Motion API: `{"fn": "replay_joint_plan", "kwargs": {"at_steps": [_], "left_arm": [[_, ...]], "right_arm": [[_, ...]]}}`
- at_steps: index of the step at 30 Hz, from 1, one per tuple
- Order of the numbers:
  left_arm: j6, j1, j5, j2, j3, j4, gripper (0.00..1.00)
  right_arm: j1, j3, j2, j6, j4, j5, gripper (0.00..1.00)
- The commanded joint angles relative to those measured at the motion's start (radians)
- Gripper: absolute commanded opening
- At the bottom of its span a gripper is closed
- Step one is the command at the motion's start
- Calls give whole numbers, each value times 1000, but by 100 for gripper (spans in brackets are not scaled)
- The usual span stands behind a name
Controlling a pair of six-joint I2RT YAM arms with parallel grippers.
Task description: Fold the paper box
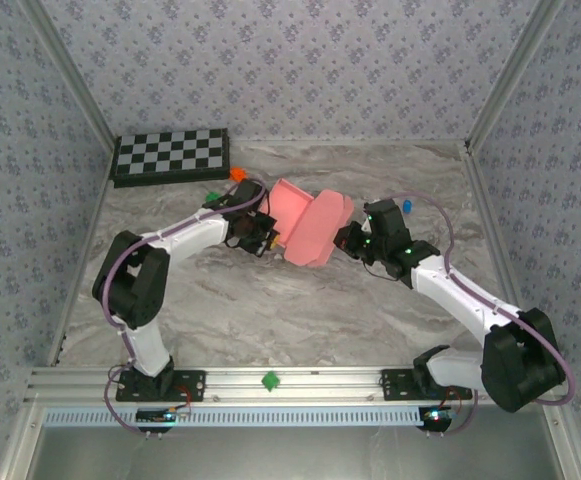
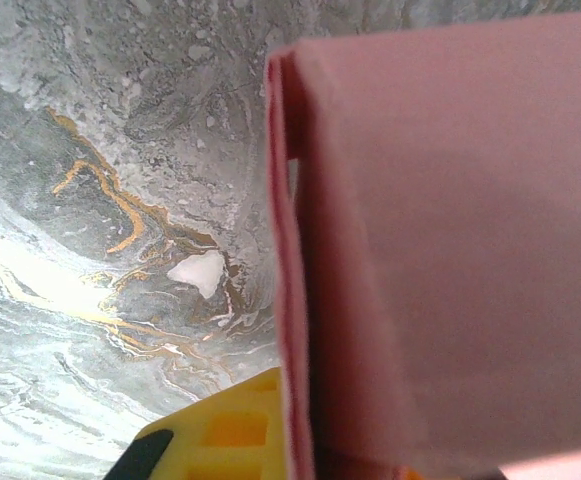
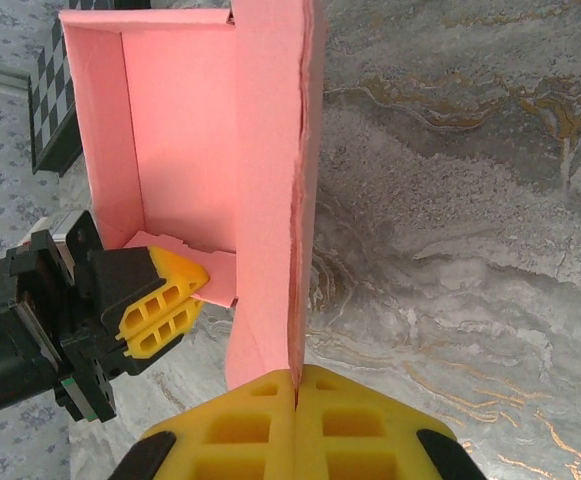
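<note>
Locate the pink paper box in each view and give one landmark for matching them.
Top external: paper box at the middle of the marbled table.
Left wrist: paper box over the right half, folded edge down the middle.
Right wrist: paper box upper left to centre, one wall pinched by the right hand.
Shared landmark: the marbled table beneath it.

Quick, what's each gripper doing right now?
Left gripper: closed on a flap of the paper box.
Right gripper: closed on its side wall.
</note>
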Motion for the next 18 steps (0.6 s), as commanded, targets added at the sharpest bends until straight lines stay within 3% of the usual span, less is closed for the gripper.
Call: {"fn": "replay_joint_plan", "kwargs": {"at_steps": [1, 10, 14, 18], "left_arm": [[-29, -7, 36, 16, -1, 6, 17], [12, -11, 61, 36, 12, 23, 41], [66, -13, 61, 32, 27, 18, 61], [155, -20, 11, -1, 46, -16, 73]], "right_arm": [[6, 33, 6, 21, -25, 33, 1], [17, 72, 6, 2, -99, 88, 1], [16, 100, 6, -11, -157, 123, 1], [12, 137, 11, -43, -229, 143, 0]]}}
